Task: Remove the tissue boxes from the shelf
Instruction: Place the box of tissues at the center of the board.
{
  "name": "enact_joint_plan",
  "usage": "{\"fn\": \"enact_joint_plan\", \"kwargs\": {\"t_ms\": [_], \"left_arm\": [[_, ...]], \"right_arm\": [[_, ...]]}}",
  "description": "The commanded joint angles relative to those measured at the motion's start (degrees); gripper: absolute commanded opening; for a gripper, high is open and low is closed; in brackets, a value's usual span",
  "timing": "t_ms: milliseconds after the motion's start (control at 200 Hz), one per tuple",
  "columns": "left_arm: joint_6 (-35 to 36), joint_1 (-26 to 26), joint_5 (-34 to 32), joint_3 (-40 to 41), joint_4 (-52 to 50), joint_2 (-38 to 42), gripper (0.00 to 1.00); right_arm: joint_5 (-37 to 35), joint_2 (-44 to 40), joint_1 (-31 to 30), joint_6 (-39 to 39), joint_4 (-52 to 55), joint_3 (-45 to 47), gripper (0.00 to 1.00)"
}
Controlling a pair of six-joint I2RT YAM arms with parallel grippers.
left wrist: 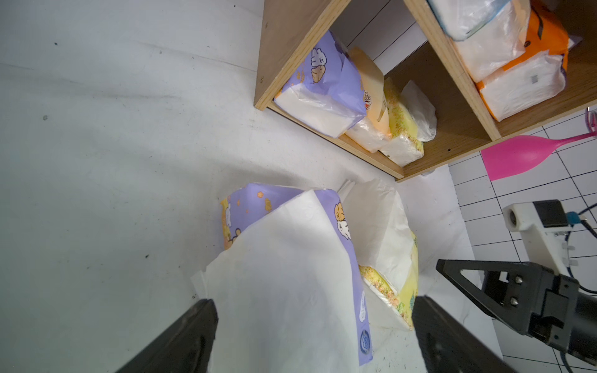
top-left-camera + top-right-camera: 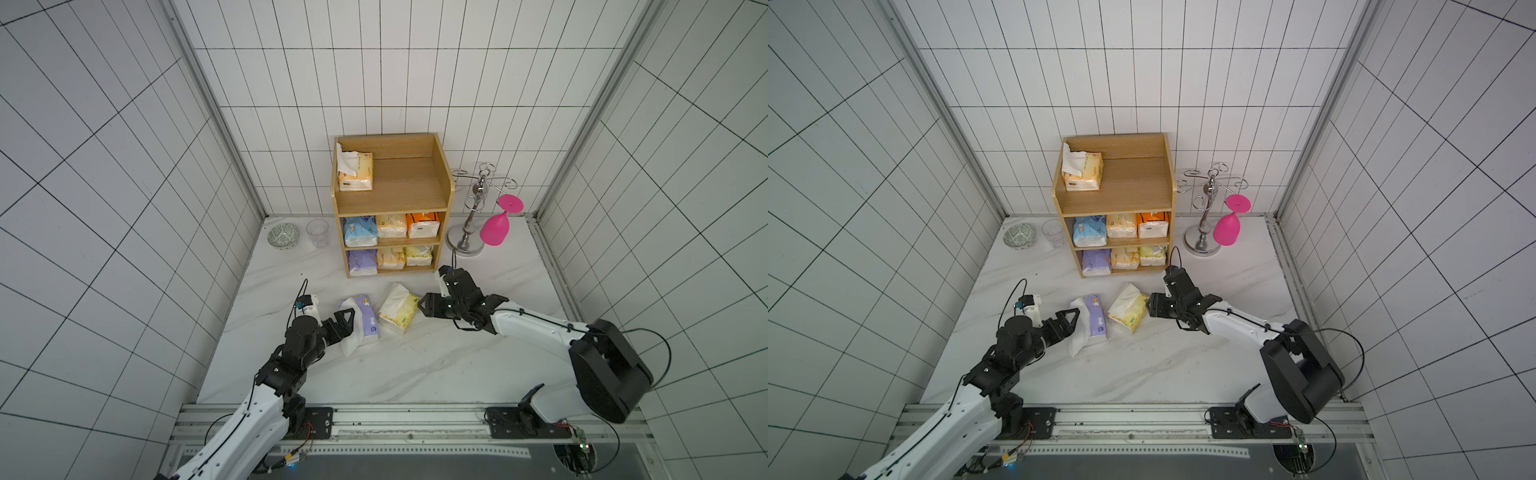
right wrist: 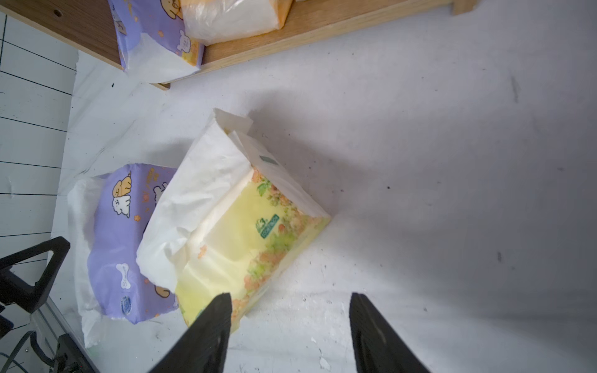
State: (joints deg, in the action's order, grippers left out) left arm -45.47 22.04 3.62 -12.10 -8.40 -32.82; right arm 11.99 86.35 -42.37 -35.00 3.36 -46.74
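Against the back wall, on the white marbled surface [image 2: 415,365], a wooden shelf [image 2: 409,183] faces the arms with its open front. Right of it a metal stand [image 2: 467,235] carries a hanging pink goblet [image 2: 494,230]. Seven tissue packs [image 2: 360,230] remain shelved, ends outward: one on top, three on each lower tier. Two lie on the surface in front. The purple pack [image 2: 365,318] points lengthwise at the shelf, its loose tissue between the wide-apart jaws of the left tool [image 2: 347,324]. The yellow pack [image 2: 399,311] lies slanted, the right tool [image 2: 428,308] at its corner, jaws apart. A bowl [image 2: 284,236] and a glass [image 2: 317,232] stand left of the shelf.
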Motion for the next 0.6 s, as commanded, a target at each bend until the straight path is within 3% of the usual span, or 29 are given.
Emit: {"fn": "enact_joint_plan", "kwargs": {"t_ms": [0,180,360,595], "left_arm": [[0.1,-0.2,-1.4,-0.7,-2.4,2.5,0.98],[0.4,-0.3,-1.1,-0.3,-2.2,3.3,0.98],[0.2,-0.4,0.2,-0.9,2.1,-1.8,0.98],[0.5,-0.4,2.3,-4.8,5.3,-7.5,0.98]], "right_arm": [[3.9,4.5,0.0,1.4,-0.1,-5.0,0.63],[6.7,10.4,-1.3,2.1,-3.1,-9.6,0.62],[9.5,14.4,-3.3,3.6,-3.9,-12.4,0.62],[4.5,8.8,-4.0,5.9,-2.3,-10.5,0.62]]}}
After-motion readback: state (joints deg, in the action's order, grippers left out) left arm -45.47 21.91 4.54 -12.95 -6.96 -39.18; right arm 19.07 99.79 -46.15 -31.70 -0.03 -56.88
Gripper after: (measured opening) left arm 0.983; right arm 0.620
